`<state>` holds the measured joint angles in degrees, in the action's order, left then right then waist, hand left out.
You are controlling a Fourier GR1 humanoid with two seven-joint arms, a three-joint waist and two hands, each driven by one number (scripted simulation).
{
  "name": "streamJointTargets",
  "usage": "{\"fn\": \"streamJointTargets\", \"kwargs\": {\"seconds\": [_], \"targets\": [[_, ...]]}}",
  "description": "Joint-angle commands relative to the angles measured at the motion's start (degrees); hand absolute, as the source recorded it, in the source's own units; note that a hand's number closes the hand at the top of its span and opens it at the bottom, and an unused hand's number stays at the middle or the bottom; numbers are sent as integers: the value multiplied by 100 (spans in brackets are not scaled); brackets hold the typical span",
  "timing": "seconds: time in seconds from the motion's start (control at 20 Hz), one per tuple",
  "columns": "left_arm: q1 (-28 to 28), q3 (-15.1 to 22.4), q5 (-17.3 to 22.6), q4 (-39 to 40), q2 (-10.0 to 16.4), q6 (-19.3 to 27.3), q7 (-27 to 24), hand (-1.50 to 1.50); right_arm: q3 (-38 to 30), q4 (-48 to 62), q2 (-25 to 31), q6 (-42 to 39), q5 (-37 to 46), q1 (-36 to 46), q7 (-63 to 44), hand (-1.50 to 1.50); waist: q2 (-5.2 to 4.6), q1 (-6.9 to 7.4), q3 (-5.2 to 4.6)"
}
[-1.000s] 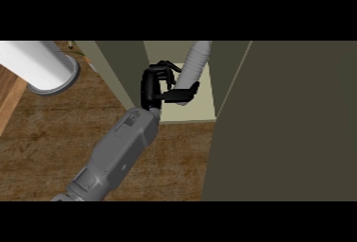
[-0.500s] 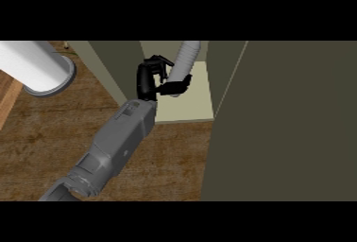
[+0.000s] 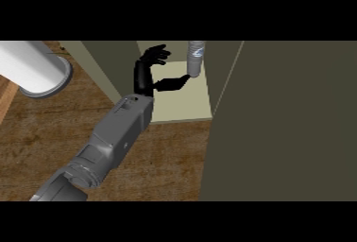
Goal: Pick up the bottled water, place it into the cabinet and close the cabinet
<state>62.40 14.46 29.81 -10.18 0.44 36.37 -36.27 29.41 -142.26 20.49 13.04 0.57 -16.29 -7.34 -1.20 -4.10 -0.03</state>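
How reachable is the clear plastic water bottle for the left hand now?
Likely yes: the left hand is open beside the clear plastic water bottle on the pale cabinet shelf, nothing between them.

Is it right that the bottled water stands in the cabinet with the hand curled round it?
No. The bottled water does stand in the cabinet, but the left hand is open beside it, fingers straight, only the thumb reaching toward its base. The head view shows this.

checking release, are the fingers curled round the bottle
No, the fingers of the left hand are straight, beside the bottled water in the cabinet.
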Motion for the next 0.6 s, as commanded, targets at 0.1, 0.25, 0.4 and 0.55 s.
{"fn": "streamJointTargets", "kwargs": {"seconds": [0.1,0.25,0.4,0.55], "targets": [[181,-225,52,281,141,-191,-198,-150,-3,-296,35,-157,-259,-225,47,-150,-37,-56,-1],[423,-340,153,275,-42,-61,-52,-150,42,-396,-8,-156,-307,-160,-19,-150,-36,-88,-2],[197,-410,217,270,-42,-271,-237,-150,-145,-331,70,-235,-330,-237,95,-150,-32,-99,0],[260,-192,-25,296,-41,-241,-347,-150,180,-306,-101,-163,-122,-181,-21,-150,8,-19,-3]]}}
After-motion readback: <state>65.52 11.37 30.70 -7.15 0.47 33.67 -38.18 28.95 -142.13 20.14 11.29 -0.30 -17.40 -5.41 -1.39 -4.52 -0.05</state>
